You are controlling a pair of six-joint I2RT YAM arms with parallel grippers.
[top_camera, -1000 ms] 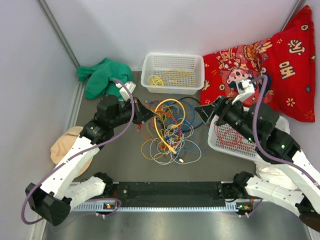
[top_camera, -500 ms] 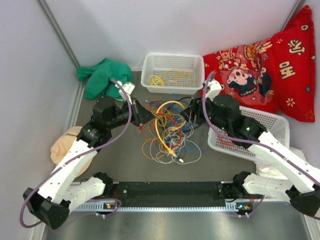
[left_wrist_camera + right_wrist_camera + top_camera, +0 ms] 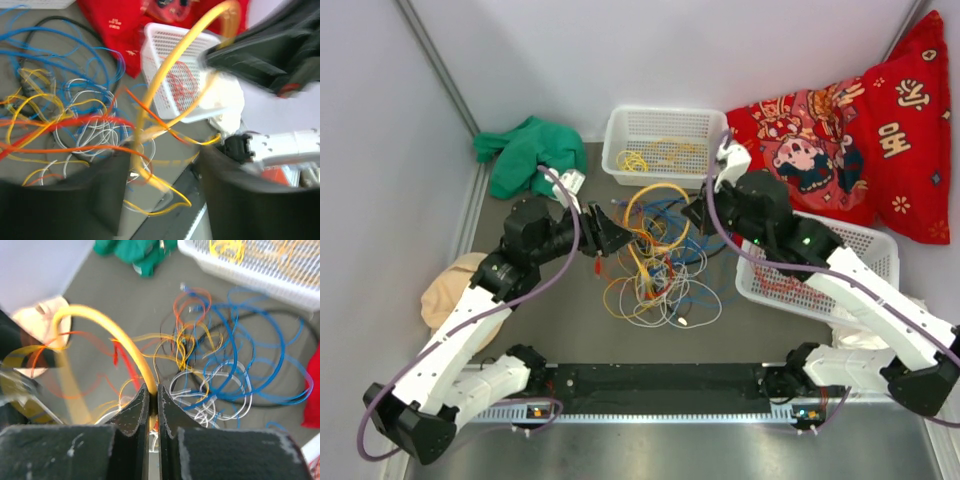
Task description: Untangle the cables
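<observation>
The cables (image 3: 655,272) lie in a knotted heap of yellow, red, orange, blue and white wires mid-table. A thick yellow cable (image 3: 658,190) arches up out of the heap. My right gripper (image 3: 696,214) is at the heap's upper right. In the right wrist view it (image 3: 153,390) is shut on that yellow cable (image 3: 107,327). On the heap's left edge my left gripper (image 3: 616,240) stands open. In the left wrist view the yellow cable (image 3: 165,75) runs loosely between its (image 3: 160,170) spread fingers.
A white basket (image 3: 612,140) holding yellow wires stands at the back. A second white basket (image 3: 865,245) sits under my right arm. Green cloth (image 3: 525,150) lies back left, a red pillow (image 3: 865,125) back right, a beige object (image 3: 448,290) left. A black rail (image 3: 660,380) lines the front.
My right arm swung left to the raised yellow cable and its jaws shut on it. My left gripper opened and let go of the cable.
</observation>
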